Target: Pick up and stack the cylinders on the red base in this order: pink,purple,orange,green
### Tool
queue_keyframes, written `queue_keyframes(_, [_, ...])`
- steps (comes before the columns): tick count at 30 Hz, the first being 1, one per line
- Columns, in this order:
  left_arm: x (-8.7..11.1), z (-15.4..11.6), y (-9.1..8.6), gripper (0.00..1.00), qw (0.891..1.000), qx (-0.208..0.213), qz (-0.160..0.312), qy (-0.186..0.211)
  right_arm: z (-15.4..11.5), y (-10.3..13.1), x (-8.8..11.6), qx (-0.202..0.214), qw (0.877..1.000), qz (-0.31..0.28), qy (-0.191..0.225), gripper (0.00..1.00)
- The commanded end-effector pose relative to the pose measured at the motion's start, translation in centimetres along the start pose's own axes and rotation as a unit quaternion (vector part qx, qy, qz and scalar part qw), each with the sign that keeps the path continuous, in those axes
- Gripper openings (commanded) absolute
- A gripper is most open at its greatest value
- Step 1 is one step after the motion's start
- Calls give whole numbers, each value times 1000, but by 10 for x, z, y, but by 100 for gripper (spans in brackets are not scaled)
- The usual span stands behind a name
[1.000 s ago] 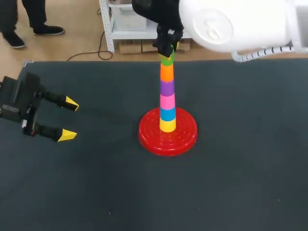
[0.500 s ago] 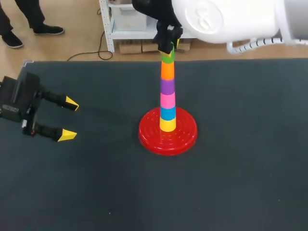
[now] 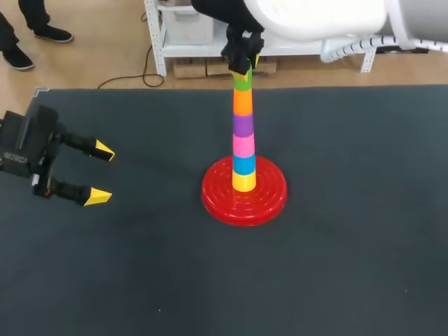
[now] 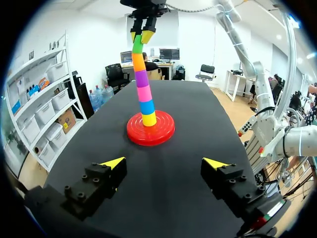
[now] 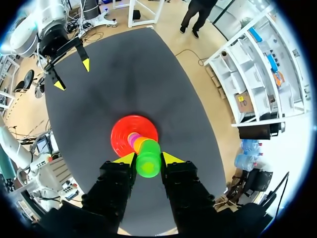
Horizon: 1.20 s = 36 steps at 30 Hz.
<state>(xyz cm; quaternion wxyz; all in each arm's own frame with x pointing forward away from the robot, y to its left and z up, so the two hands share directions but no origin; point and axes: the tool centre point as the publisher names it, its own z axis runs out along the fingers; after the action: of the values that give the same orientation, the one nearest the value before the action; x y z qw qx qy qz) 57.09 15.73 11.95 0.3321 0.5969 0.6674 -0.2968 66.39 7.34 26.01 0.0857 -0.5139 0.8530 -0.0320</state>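
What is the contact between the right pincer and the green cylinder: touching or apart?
Touching. In the right wrist view the green cylinder sits between the yellow tips of the right pincer, both pressed against its sides with no gap showing.

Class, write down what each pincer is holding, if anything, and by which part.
The right pincer grips the green cylinder by its two sides, on top of the orange cylinder. The left pincer is open and holds nothing.
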Motion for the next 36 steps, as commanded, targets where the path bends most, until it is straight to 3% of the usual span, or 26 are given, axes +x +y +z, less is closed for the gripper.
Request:
queue_keyframes(1, [2, 0, -1, 100, 1000, -2, 1, -2, 1, -2, -3, -2, 1000, -3, 4, 0])
queue_keyframes(36, [2, 0, -1, 100, 1000, -2, 1, -2, 5, 7, 8, -16, 1000, -10, 11, 0])
